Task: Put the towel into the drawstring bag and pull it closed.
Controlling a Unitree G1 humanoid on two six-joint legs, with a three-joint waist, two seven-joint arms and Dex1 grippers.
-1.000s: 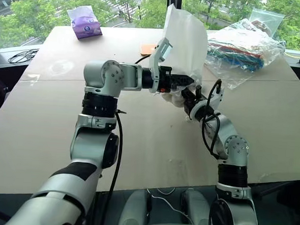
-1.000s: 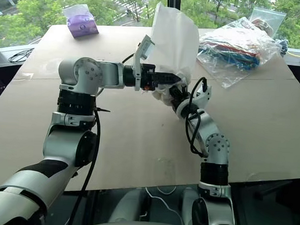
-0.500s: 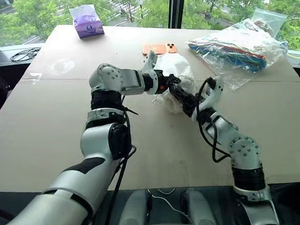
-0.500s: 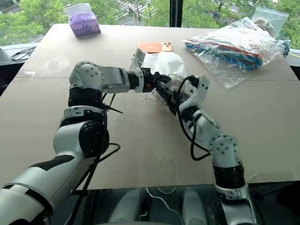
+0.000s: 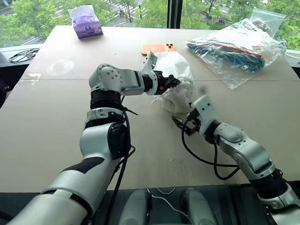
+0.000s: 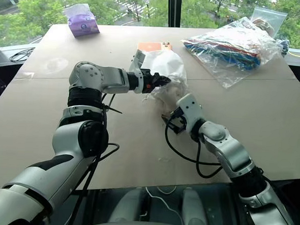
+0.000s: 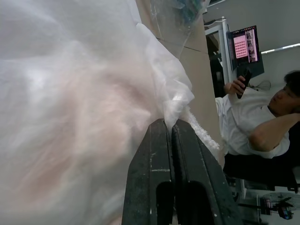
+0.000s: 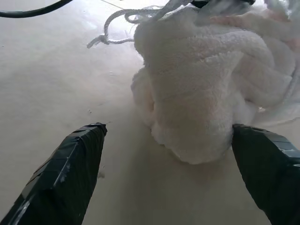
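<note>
- Towel [image 8: 206, 89]: a small off-white lump of fluffy terry cloth, soft and uneven in shape. It lies on the table [image 5: 52, 132] near the middle, partly covered by the drawstring bag [image 5: 174, 68], and its lower part sticks out from the bag's mouth.
- At the far left corner of the table stands a purple tissue pack [image 5: 84, 22] in a shiny wrapper.
- The table has a flat, matte, pale beige top.
- The left gripper [image 5: 175, 84] reaches in from the left, and its black fingers [image 7: 161, 154] are pressed together, pinching the thin edge of the drawstring bag just above the towel.
- The drawstring bag is of thin white half-transparent fabric, crumpled into a soft mound. A thin white twisted cord [image 8: 115, 23] lies loose on the table beside the towel.
- Behind the bag lies a flat orange thing [image 5: 156, 48], partly hidden.
- The right gripper [image 8: 168, 154] is just in front of the towel, close to it, with its two black fingers spread wide to both sides of the lump and holding nothing. One finger is very near the towel, but I cannot tell if it touches.
- At the far right lies a clear plastic bag [image 5: 240, 46], wrinkled, with colourful things inside.
</note>
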